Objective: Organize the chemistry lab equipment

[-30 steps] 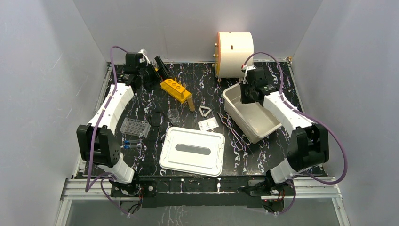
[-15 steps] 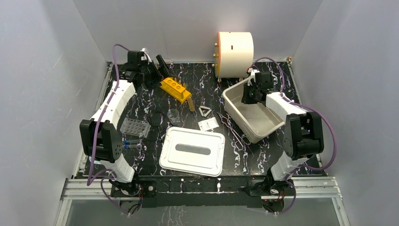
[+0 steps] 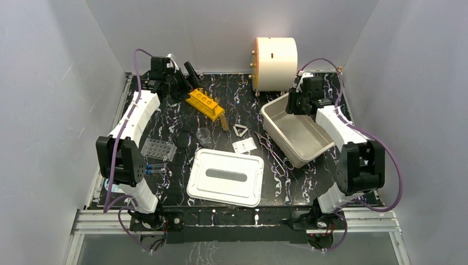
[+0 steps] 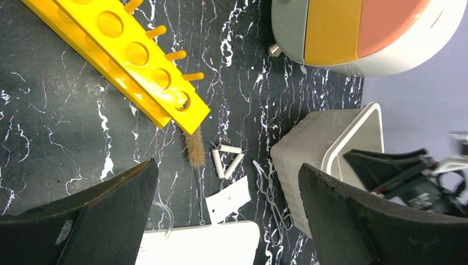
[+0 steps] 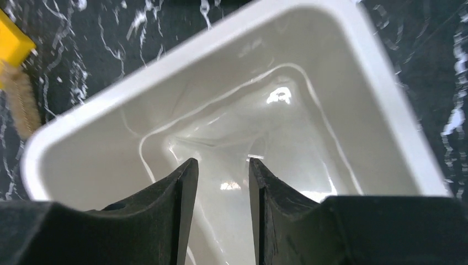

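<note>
The orange tube rack (image 3: 205, 102) (image 4: 127, 55) lies at the back left, a bristle brush (image 4: 194, 152) at its end. My left gripper (image 3: 186, 83) (image 4: 226, 167) hovers wide open just behind it, holding nothing. Mid-table are the white triangle (image 3: 240, 130) (image 4: 219, 165), wire tongs (image 3: 273, 152) (image 4: 273, 201), tiny beaker (image 3: 203, 134), well plate (image 3: 158, 149) and blue-capped vials (image 3: 154, 168). My right gripper (image 3: 293, 102) (image 5: 223, 161) hangs over the far corner of the white tub (image 3: 320, 144) (image 5: 83, 127), jaws parted and empty. Something clear and glassy (image 5: 232, 130) lies on the tub floor below them.
The tub's flat lid (image 3: 225, 176) lies at the front middle. The cream drum (image 3: 275, 55) (image 4: 353, 33) stands at the back, close to the tub. A white card (image 3: 244, 145) lies between triangle and lid, and a dark ring (image 3: 182, 139) beside the beaker.
My right gripper's jaws have opened, and it has shifted toward the tub's far corner. The left gripper drifted slightly back and right, still wide open.
</note>
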Robot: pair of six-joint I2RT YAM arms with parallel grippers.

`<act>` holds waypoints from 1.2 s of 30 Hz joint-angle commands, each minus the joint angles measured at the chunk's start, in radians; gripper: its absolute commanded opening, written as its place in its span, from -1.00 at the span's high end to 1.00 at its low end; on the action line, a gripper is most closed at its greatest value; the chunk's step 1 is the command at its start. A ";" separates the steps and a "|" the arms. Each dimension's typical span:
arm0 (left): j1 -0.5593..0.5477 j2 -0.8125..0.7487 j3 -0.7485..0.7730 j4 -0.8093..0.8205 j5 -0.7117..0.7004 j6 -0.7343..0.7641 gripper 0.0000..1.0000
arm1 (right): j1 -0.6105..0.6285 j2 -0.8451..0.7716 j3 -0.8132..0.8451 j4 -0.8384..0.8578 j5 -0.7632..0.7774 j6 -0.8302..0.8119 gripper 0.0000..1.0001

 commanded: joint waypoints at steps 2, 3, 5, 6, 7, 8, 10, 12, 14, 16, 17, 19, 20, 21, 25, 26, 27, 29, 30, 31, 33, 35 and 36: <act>0.006 -0.017 0.033 -0.015 0.014 0.020 -0.97 | 0.001 -0.084 0.176 -0.098 0.038 0.030 0.03; 0.006 -0.020 0.032 -0.015 0.012 0.021 -0.97 | 0.002 -0.083 0.209 -0.119 0.018 0.028 0.02; 0.006 -0.027 0.028 -0.018 0.004 0.024 -0.97 | 0.011 -0.081 0.269 -0.150 -0.004 0.029 -0.01; 0.006 -0.033 0.025 -0.021 -0.002 0.025 -0.97 | 0.018 -0.081 0.306 -0.159 -0.016 0.031 -0.03; 0.006 -0.039 0.023 -0.024 -0.009 0.028 -0.97 | 0.031 -0.081 0.330 -0.163 -0.030 0.031 -0.06; 0.006 -0.044 0.019 -0.024 -0.013 0.029 -0.97 | 0.048 -0.080 0.355 -0.166 -0.036 0.032 -0.09; 0.006 -0.056 0.012 -0.028 -0.024 0.032 -0.97 | 0.102 -0.074 0.394 -0.164 -0.039 0.032 -0.16; 0.006 -0.068 0.005 -0.034 -0.038 0.034 -0.97 | 0.175 -0.056 0.425 -0.162 -0.027 0.024 -0.23; 0.006 -0.082 -0.003 -0.044 -0.064 0.034 -0.97 | 0.252 -0.028 0.448 -0.163 0.012 0.015 -0.26; 0.006 -0.098 -0.010 -0.060 -0.104 0.033 -0.97 | 0.321 0.005 0.458 -0.161 0.042 0.024 -0.28; 0.007 -0.106 -0.015 -0.072 -0.133 0.030 -0.97 | 0.353 0.021 0.458 -0.157 0.056 0.036 -0.28; 0.008 -0.122 -0.013 -0.107 -0.204 0.016 -0.97 | 0.424 0.061 0.461 -0.158 0.074 0.060 -0.29; 0.010 -0.127 -0.004 -0.127 -0.233 0.014 -0.97 | 0.456 0.081 0.461 -0.160 0.090 0.072 -0.28; 0.013 -0.131 0.003 -0.146 -0.263 0.015 -0.97 | 0.485 0.101 0.456 -0.162 0.113 0.087 -0.28; 0.019 -0.162 0.005 -0.181 -0.348 0.020 -0.97 | 0.556 0.195 0.413 -0.163 0.143 0.184 -0.28; 0.020 -0.168 0.000 -0.186 -0.359 0.020 -0.97 | 0.565 0.218 0.407 -0.161 0.135 0.202 -0.28; 0.022 -0.177 -0.007 -0.187 -0.366 0.020 -0.97 | 0.577 0.249 0.403 -0.154 0.137 0.211 -0.28; 0.025 -0.193 -0.027 -0.187 -0.368 0.020 -0.97 | 0.602 0.292 0.402 -0.141 0.173 0.220 -0.28; 0.027 -0.202 -0.037 -0.187 -0.370 0.022 -0.97 | 0.612 0.313 0.403 -0.132 0.186 0.221 -0.27; 0.029 -0.208 -0.045 -0.187 -0.374 0.023 -0.97 | 0.623 0.335 0.408 -0.123 0.203 0.220 -0.27; 0.030 -0.219 -0.059 -0.187 -0.380 0.027 -0.97 | 0.645 0.380 0.418 -0.109 0.249 0.211 -0.25; 0.032 -0.226 -0.065 -0.189 -0.382 0.030 -0.97 | 0.656 0.425 0.442 -0.117 0.276 0.211 -0.19; 0.032 -0.228 -0.069 -0.189 -0.381 0.032 -0.97 | 0.659 0.443 0.458 -0.127 0.288 0.215 -0.13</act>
